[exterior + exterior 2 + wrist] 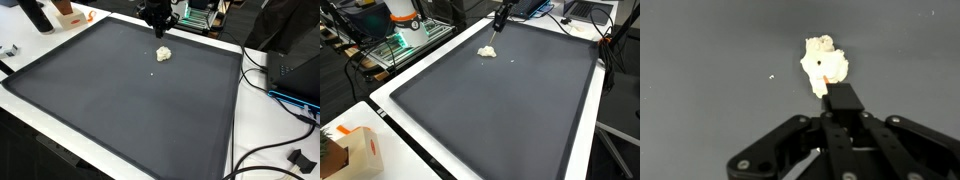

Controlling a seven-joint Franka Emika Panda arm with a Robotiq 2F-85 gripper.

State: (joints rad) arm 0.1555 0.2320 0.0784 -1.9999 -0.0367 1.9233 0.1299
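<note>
A small cream-white crumpled lump (pixel 163 54) lies on a large dark grey mat (pixel 120 110) near its far edge. It shows in both exterior views (pixel 487 51) and in the wrist view (pixel 823 62). My gripper (pixel 158 30) hangs just above and behind the lump (pixel 497 24). In the wrist view the two fingers (pixel 840 95) are pressed together into one black block, with the tip at the lump's near edge. I see a thin wooden stick held between them. A tiny white crumb (pixel 771 77) lies on the mat beside the lump.
The mat (pixel 510 110) lies on a white table. Black cables (pixel 285 100) trail off one side. An orange object (pixel 70 17) and a dark bottle (pixel 38 15) stand at a far corner. A cardboard box (pixel 355 150) and a green-lit rack (pixel 390 45) stand beyond the mat.
</note>
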